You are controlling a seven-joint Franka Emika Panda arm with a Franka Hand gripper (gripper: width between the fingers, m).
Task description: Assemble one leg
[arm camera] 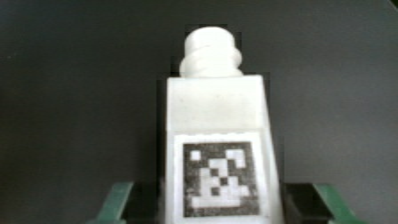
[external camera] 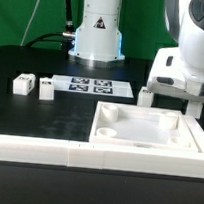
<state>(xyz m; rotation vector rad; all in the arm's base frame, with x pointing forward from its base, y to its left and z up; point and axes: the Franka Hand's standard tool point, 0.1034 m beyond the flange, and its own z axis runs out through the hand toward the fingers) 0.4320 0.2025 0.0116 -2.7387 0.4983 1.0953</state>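
In the wrist view a white leg (arm camera: 219, 120) with a black-and-white tag on its face and a rounded peg at its far end lies on the dark table. It sits between my green fingertips (arm camera: 121, 202). My gripper (arm camera: 221, 205) is closed on the leg. In the exterior view the big white gripper body (external camera: 181, 72) hangs low at the right, and its fingertips are not clearly seen. A leg (external camera: 146, 96) lies just beside it. Two more legs (external camera: 22, 82) (external camera: 47, 88) lie at the left.
The marker board (external camera: 91, 86) lies at the back middle in front of the robot base (external camera: 98, 34). A wide white square tray-like piece (external camera: 148, 129) with round corner holes sits at the front right. A long white strip (external camera: 35, 150) runs along the front.
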